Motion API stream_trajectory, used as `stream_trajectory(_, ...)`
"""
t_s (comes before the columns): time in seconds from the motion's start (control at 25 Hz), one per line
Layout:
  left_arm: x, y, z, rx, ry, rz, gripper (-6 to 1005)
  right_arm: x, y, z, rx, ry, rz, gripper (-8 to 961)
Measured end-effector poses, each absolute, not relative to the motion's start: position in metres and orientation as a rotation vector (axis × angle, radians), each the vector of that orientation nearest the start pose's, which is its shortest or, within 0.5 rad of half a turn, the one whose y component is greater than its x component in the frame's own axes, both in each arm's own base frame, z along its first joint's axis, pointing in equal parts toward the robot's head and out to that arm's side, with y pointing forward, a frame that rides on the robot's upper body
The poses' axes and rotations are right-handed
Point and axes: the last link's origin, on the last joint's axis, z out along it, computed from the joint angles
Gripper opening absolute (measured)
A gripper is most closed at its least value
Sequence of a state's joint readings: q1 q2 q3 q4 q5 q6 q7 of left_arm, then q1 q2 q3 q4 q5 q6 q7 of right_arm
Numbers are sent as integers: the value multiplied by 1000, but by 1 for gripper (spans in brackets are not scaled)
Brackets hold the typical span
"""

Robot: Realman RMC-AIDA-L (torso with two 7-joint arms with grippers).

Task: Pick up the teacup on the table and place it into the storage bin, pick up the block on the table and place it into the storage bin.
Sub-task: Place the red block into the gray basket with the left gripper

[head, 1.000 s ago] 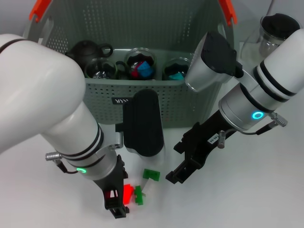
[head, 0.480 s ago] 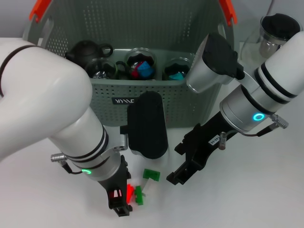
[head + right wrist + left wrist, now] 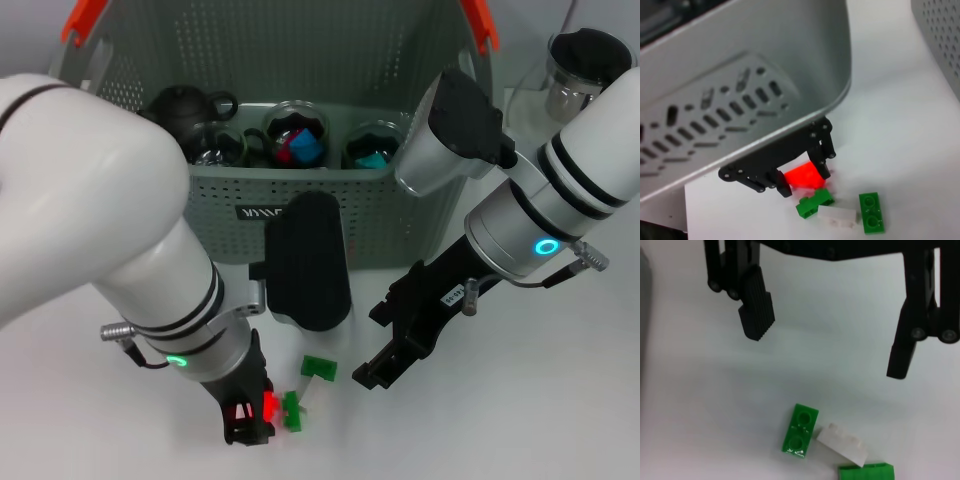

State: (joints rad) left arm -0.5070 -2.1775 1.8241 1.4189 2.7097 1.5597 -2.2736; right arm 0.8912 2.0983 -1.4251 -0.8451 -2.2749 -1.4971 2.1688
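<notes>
Left gripper point(image 3: 252, 418) low on white table point(image 3: 560, 420), fingers closing around red block point(image 3: 269, 405), apparently to grip it for lift toward storage bin point(image 3: 300, 215). Just right of it: green block point(image 3: 292, 410), white block point(image 3: 307, 389), second green block point(image 3: 320, 368), loose, not held. Right gripper point(image 3: 385, 350) w/ jaws wide, empty, near blocks but apart. Bin behind both arms, already holding glass teacups point(image 3: 296, 135) & dark teapot point(image 3: 180, 105).
</notes>
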Motion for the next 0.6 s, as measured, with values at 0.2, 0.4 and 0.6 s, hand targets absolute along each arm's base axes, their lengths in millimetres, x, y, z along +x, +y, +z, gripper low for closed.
stream_trajectory(0.2, -158, 287, -63, -2887, -176, 853, 401, 135, 355, -78, -3134, 598, -412, 945)
stream_trajectory(0.4, -151, 293, -22, -2845, -310, 686, 400, 135, 355, -78, -3135, 598, -415, 945)
stream_trajectory(0.6, -137, 298, 23, -2802, -414, 403, 399, 137, 354, -78, -3136, 600, -421, 944)
